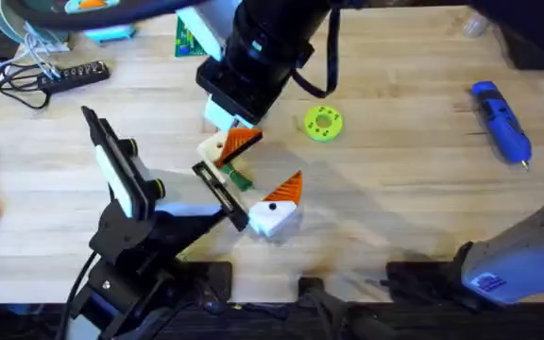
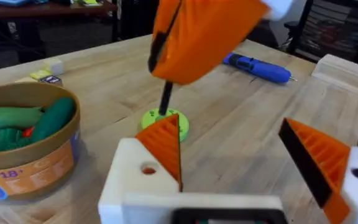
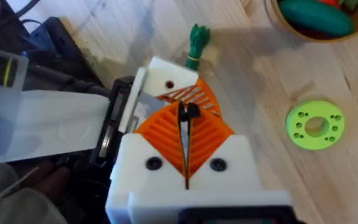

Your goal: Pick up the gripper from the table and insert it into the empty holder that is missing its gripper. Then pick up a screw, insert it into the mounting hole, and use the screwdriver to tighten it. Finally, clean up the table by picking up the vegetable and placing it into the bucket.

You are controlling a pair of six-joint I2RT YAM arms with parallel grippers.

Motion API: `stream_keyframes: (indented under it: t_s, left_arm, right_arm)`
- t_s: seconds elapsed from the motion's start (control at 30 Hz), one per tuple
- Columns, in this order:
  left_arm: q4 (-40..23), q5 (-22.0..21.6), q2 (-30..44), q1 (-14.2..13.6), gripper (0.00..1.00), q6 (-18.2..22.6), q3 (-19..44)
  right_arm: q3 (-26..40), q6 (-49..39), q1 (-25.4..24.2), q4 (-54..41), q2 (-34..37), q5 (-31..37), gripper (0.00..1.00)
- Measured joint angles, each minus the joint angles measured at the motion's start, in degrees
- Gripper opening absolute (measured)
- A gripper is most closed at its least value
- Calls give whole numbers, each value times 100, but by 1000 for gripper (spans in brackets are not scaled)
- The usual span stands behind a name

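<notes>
A: Arm poses? Right arm first.

B: It stands tall under the overhead camera, large and dark, wrist pointing down over mid-table. The right gripper (image 3: pixel 184 118) has its orange ribbed pads pressed together on a thin black screw (image 2: pixel 165 99), which hangs straight down from the tips.

A: Left arm?

B: It reaches in low from its base. The left gripper (image 2: pixel 229 134) has its jaws spread wide with nothing between them (one white finger with a round hole in its side sits right under the right gripper).

A: Containers?

B: The bucket (image 2: pixel 30 143) stands on the table beside the left gripper. It holds smooth green toy vegetables with a spot of red among them. Its label reads "18"; the rest I cannot read.

A: Task things?

B: The slim vegetable (image 1: pixel 239 178) lies on the table near the left gripper's fingers, outside the bucket. The blue screwdriver (image 1: pixel 501 118) lies flat, well apart on the right side. The lime-green disc (image 1: pixel 323 124) lies between it and the grippers.
</notes>
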Motion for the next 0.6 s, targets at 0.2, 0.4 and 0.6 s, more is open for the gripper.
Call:
stream_keyframes:
  t_s: [0.2,0.4,0.6]
  left_arm:
    - [4,103,0,0,993,124,2]
    - [4,118,1,0,993,162,2]
    - [-2,133,17,0,993,138,2]
  right_arm:
    - [0,0,66,0,0,-1,7]
    - [22,0,134,-15,113,-156,7]
    - [22,0,172,-10,392,-222,7]
